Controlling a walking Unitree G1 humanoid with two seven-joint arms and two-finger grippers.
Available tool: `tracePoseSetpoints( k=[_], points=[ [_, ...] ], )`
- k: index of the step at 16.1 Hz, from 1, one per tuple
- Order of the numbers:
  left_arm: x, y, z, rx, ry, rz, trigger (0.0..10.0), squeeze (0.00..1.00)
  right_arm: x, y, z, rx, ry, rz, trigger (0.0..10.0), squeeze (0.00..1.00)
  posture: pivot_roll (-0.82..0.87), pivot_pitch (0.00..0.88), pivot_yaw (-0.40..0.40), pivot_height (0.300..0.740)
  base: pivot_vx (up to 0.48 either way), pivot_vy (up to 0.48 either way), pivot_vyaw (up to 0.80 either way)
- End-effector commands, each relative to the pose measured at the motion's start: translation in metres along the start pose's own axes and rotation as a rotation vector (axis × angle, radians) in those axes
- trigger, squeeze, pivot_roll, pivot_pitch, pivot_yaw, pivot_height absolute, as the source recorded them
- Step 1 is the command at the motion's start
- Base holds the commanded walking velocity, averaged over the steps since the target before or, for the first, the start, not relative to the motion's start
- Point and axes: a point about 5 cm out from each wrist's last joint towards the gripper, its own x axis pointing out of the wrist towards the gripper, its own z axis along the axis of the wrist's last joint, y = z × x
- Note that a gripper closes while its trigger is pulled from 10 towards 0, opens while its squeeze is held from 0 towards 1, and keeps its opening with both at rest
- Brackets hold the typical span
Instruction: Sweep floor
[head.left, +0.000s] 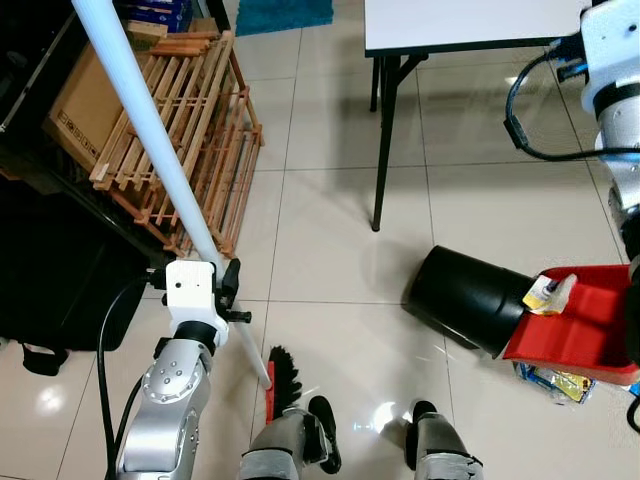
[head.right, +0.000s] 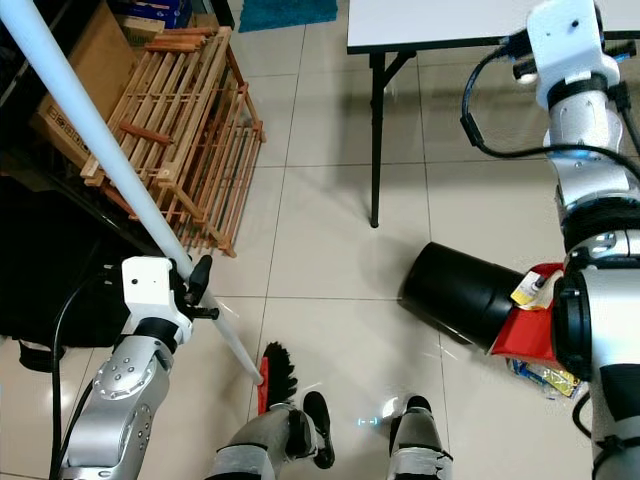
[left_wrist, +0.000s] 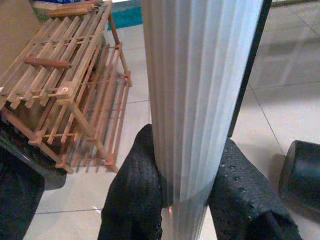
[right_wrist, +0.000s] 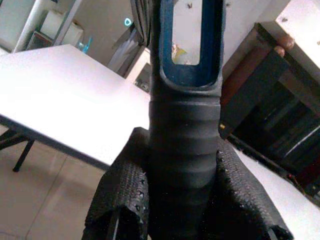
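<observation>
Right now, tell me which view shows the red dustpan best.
The left eye view: the red dustpan shows its tray, holding yellow litter, tipped at the black bin's mouth. In the right eye view the right arm covers most of it. The right wrist view shows its handle.

The pale tiled floor (head.left: 330, 240) carried a black bin (head.left: 468, 298) lying on its side. Beside its mouth rested a red dustpan (head.left: 585, 325), with a crumpled wrapper (head.left: 555, 381) on the tiles just by it. Well away from the bin stood a wooden rack (head.left: 190, 140), a table leg (head.left: 385, 140) and a broom head (head.left: 284, 381).
</observation>
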Motion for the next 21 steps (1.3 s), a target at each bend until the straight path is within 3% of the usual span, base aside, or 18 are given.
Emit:
tracePoseSetpoints(
  k=[1,12,21],
  points=[
    [-0.002,0.005,0.0,-0.01,-0.006,0.019,10.0,0.0,-0.001,0.003,0.002,0.032,-0.019,0.004,10.0,0.0,-0.11,0.261,0.169,0.74,0.0,0.0,0.0],
    [0.001,0.007,0.0,-0.025,-0.003,0.038,10.0,0.0,-0.012,-0.002,-0.021,0.254,0.067,-0.086,10.0,0.0,-0.12,0.261,0.169,0.74,0.0,0.0,0.0],
    [0.002,0.006,0.0,-0.031,0.0,0.041,10.0,0.0,-0.024,0.0,-0.038,0.314,0.119,-0.106,10.0,0.0,-0.12,0.261,0.168,0.74,0.0,0.0,0.0]
  ],
)
